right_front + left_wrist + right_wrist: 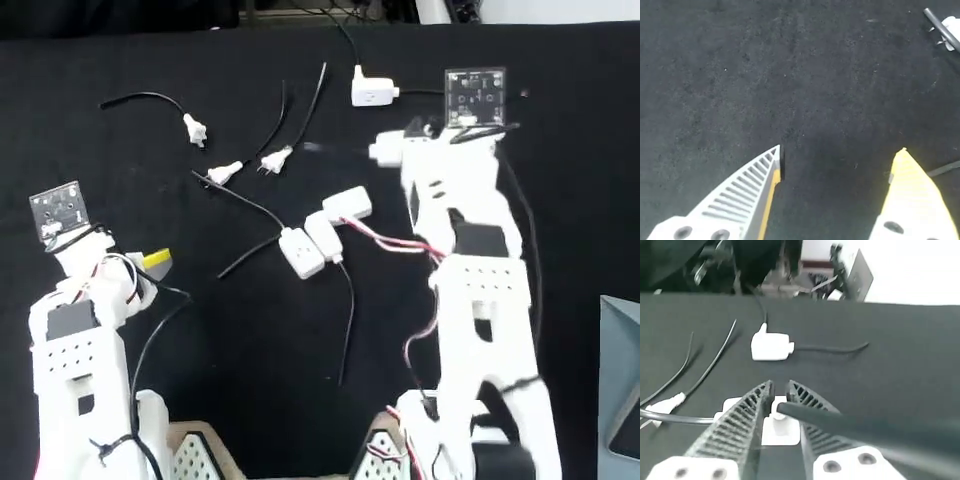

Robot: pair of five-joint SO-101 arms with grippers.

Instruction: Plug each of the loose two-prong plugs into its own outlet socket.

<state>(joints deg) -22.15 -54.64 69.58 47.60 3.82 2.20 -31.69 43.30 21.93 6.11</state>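
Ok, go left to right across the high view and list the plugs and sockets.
Plug on the curved cord → second plug → third plug → nearest socket → next socket → third socket → held white piece.

The left arm (78,335) sits folded low by the near table edge. Its left gripper (840,157) points down at the surface, white and yellow fingers spread wide. The right arm (478,290) stretches far forward (wrist nearly level), and the right gripper (779,386) is pinched narrowly onto a white socket (781,432).
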